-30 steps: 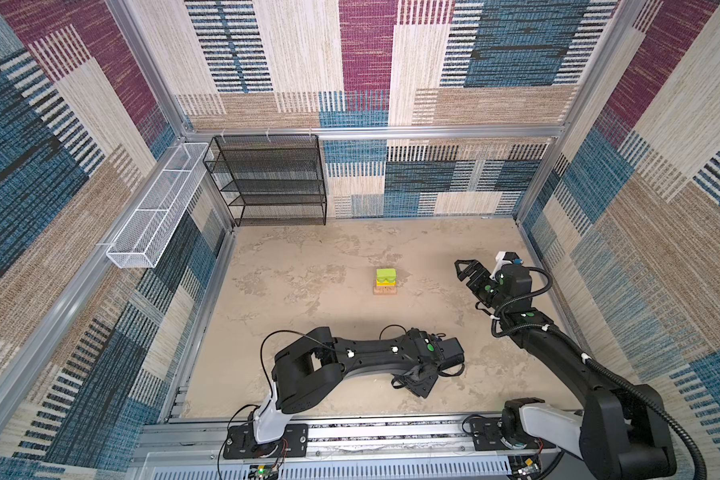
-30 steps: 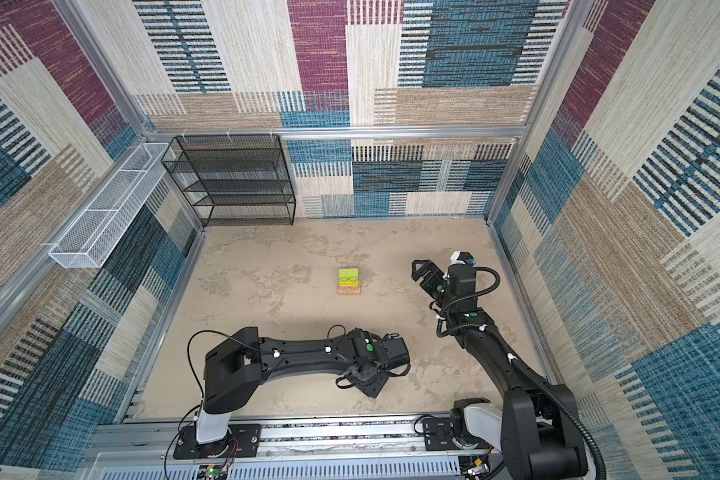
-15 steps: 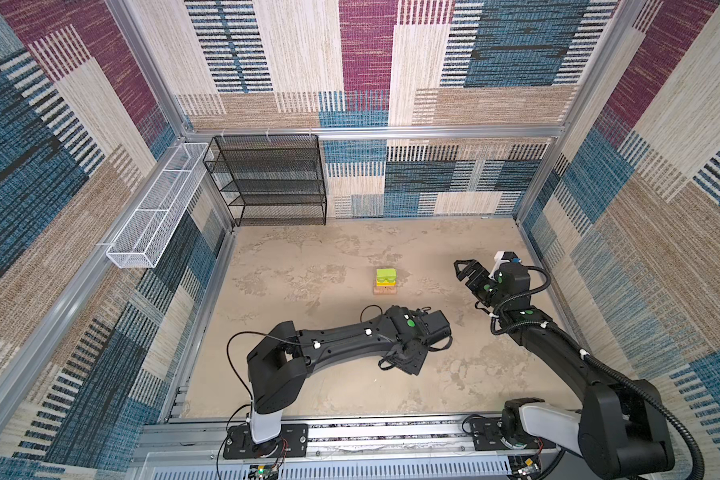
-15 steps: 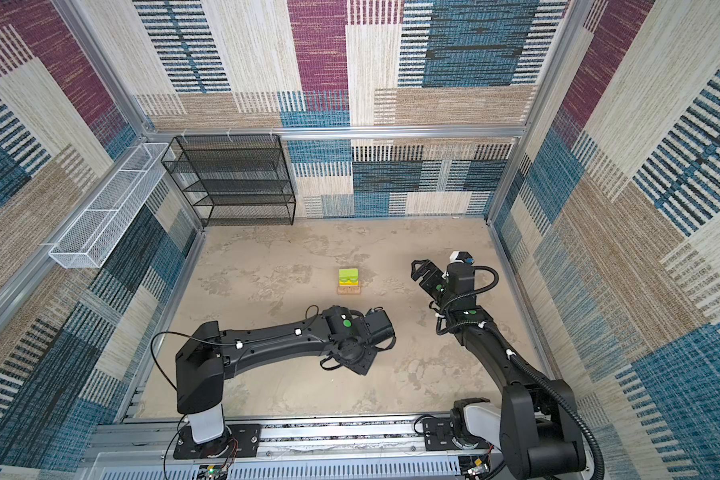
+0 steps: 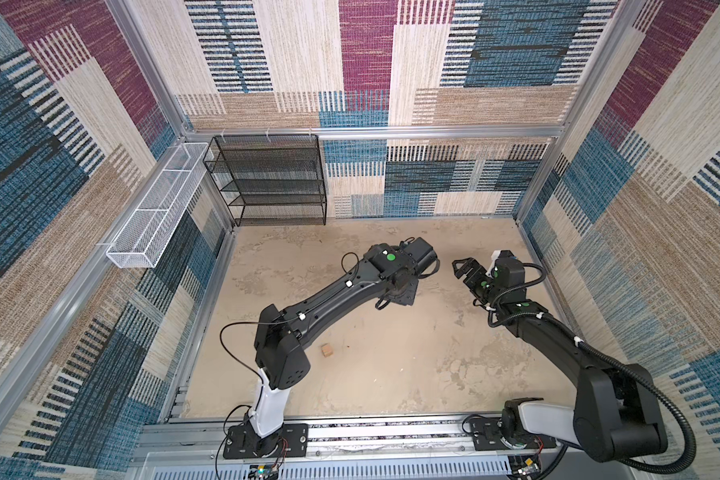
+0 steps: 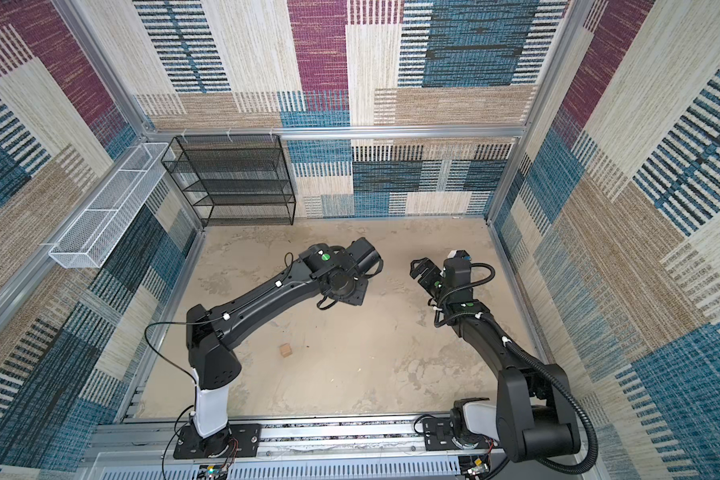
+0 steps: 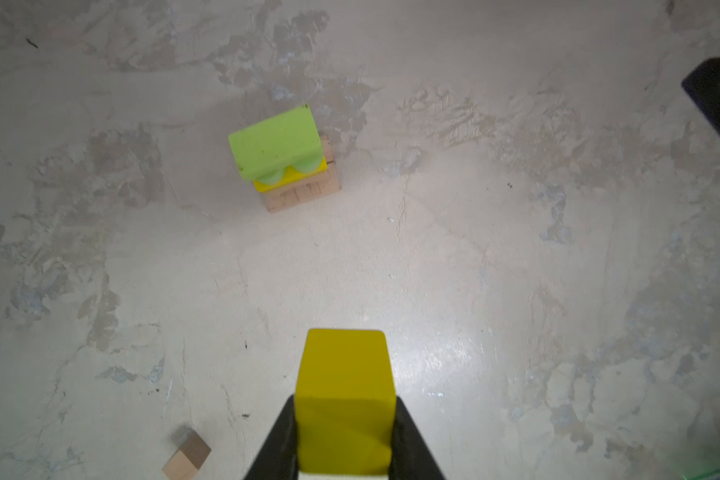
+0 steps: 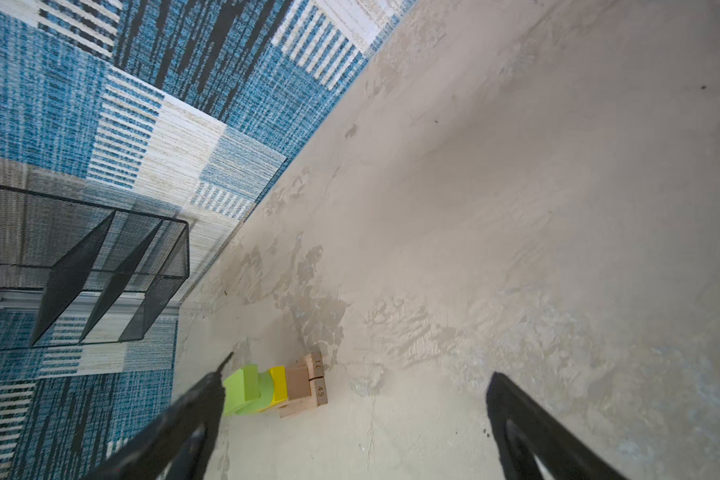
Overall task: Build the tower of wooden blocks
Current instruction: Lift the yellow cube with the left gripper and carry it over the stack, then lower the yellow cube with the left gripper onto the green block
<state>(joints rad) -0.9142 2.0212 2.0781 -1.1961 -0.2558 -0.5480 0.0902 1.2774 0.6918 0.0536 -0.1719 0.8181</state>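
One yellow cube (image 7: pixel 344 374) sat clamped in the left gripper (image 7: pixel 344 413) in the left wrist view, near the tower (image 7: pixel 283 162); a tan cube (image 7: pixel 187 457) lay well apart from the tower. Right wrist view: the right gripper (image 8: pixel 360 376), jaws wide and empty, hung near the tower. Both top views: the left arm (image 5: pixel 329 299) covered the tower.

A yellow cube (image 7: pixel 344 399), a lime green bar (image 7: pixel 275 143) and tan bars (image 7: pixel 304 194) were seen; the discs (image 7: pixel 308 167) appeared paler green, perhaps shadowed.
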